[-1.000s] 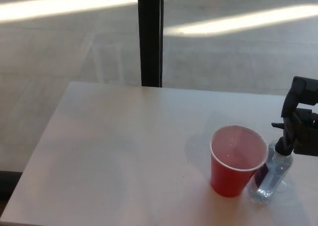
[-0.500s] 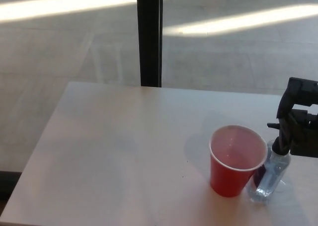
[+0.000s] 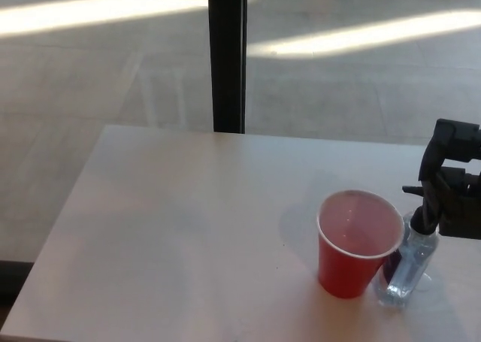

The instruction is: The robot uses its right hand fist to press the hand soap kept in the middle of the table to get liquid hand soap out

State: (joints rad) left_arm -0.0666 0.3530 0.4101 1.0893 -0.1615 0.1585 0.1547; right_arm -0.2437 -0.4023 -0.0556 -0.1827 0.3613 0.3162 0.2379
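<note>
1. Clearly, the soap bottle (image 3: 406, 270) is seen standing near the right edge of the desk (image 3: 188, 222), close to its front, just beside a red cup (image 3: 358, 241) and touching it or nearly so.
2. The right hand (image 3: 453, 180) is placed over the black pump head (image 3: 422, 207), at the right border of the view.
3. Whether its fingers are closed into a fist cannot be told, since the hand is partly cut off.
4. No soap is visible in the cup or on the desk, so the pressing is judged to be only beginning or not yet effective.
5. The left hand is not shown.
</note>
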